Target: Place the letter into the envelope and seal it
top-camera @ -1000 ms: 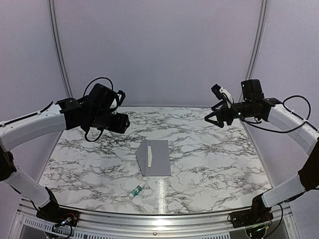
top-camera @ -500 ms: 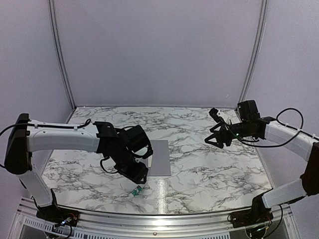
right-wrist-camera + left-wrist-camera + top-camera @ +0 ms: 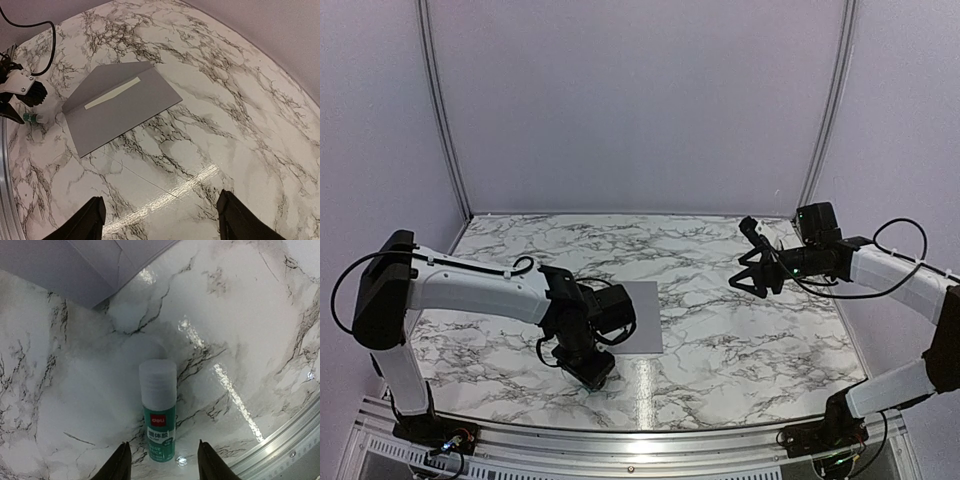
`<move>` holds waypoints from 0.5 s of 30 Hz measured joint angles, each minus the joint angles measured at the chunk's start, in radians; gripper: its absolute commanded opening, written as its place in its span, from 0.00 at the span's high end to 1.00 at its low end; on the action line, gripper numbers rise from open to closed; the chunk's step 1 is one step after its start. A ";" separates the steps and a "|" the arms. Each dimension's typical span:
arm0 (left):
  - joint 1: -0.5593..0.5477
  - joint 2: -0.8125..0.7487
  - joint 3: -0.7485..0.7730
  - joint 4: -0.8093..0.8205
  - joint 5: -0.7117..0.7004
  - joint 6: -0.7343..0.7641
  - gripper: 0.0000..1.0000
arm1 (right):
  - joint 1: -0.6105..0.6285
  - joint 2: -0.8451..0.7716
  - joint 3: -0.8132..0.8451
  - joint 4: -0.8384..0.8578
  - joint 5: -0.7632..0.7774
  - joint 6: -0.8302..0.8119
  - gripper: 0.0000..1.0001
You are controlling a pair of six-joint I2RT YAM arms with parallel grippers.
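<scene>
The grey envelope (image 3: pixel 120 107) lies flat mid-table with its flap open; its right part (image 3: pixel 642 320) shows beside my left arm, and a corner (image 3: pixel 75 265) shows in the left wrist view. A thin off-white strip (image 3: pixel 112 92) runs along the flap fold; I cannot tell if it is the letter, which is otherwise out of view. My left gripper (image 3: pixel 162 444) (image 3: pixel 590 372) is down at the table front, open. Its fingertips stand either side of the base of a green-and-white glue stick (image 3: pixel 159 417), with gaps on both sides. My right gripper (image 3: pixel 161 197) (image 3: pixel 743 257) hangs open and empty above the right side.
The glue stick (image 3: pixel 31 118) lies just off the envelope's near corner, close to the metal front rail (image 3: pixel 280 445). The marble tabletop (image 3: pixel 750 330) is walled at the back and sides.
My left arm swung from high at the back left down to the front of the table, over the glue stick, its jaws narrowing. My right gripper dropped slightly and moved a little inward.
</scene>
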 measured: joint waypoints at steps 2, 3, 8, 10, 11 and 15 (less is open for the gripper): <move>0.000 0.012 0.000 -0.001 -0.003 0.005 0.56 | 0.000 0.000 -0.005 0.002 0.000 -0.001 0.27; -0.001 0.019 0.001 -0.001 -0.003 0.007 0.57 | 0.000 0.000 -0.006 0.002 0.000 -0.001 0.27; -0.002 0.044 0.002 -0.002 -0.002 0.011 0.62 | 0.000 0.000 -0.012 0.004 0.000 -0.005 0.27; -0.002 0.047 0.002 -0.003 -0.002 0.011 0.64 | 0.000 0.000 -0.012 0.004 0.000 -0.006 0.27; -0.002 0.048 0.002 -0.002 -0.002 0.011 0.65 | 0.000 0.000 -0.013 0.004 0.000 -0.007 0.27; -0.005 0.063 0.004 -0.003 -0.004 0.011 0.69 | 0.000 0.000 -0.013 0.005 -0.002 -0.007 0.28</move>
